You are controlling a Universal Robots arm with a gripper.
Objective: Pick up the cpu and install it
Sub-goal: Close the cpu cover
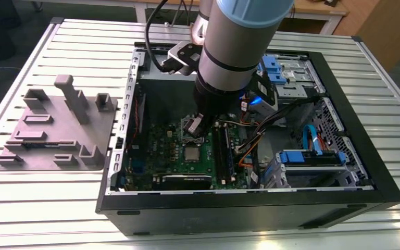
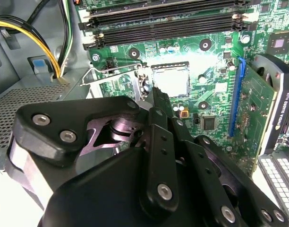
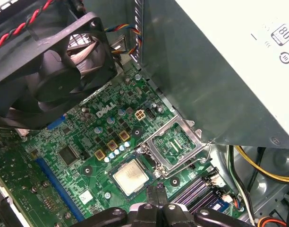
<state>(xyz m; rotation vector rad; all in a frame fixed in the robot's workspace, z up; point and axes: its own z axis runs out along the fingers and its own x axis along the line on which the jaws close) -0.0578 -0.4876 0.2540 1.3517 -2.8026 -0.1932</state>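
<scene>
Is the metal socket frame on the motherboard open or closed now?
Open. In the first wrist view the socket frame stands swung back beside the cpu, whose silvery top lies uncovered.

The exterior view stands outside the case (image 1: 255,208), high and well back. It looks down into the case's open side and takes in the whole case, the table (image 1: 47,208) around it and the arm (image 1: 235,47) reaching in. Both wrist views sit inside the case, close over the board (image 2: 191,49). The second wrist view looks past the gripper (image 2: 156,94) toward the memory slots (image 2: 168,21); the first wrist view faces the fan (image 3: 55,61). All three views share the cpu (image 3: 131,176).
</scene>
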